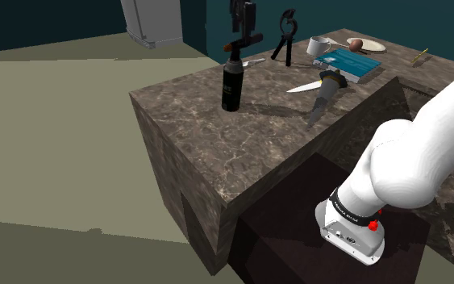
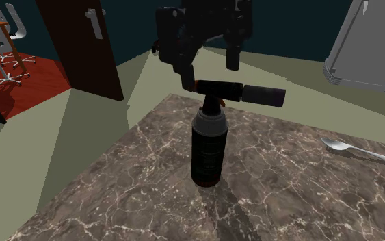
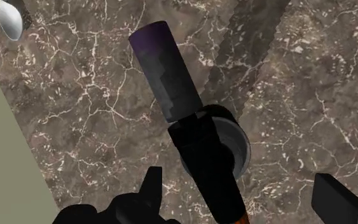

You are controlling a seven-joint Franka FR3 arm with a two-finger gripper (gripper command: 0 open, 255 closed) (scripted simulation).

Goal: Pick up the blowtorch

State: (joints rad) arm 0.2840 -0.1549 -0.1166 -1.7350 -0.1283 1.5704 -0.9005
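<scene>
All-black two-finger gripper (image 3: 241, 188) hovering spread, straddling head of black cylindrical blowtorch (image 2: 208, 147), not touching. Blowtorch standing upright on dark veined marble-look counter (image 1: 217, 153). Risk: one finger landing first, nudging tall canister, tipping it over.

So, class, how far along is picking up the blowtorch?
Done: the open pincer hangs over the blowtorch, fingers either side of its nozzle tube. In hand: settling for the grasp. Left: closing and lifting; it stands upright on the veined counter.
</scene>
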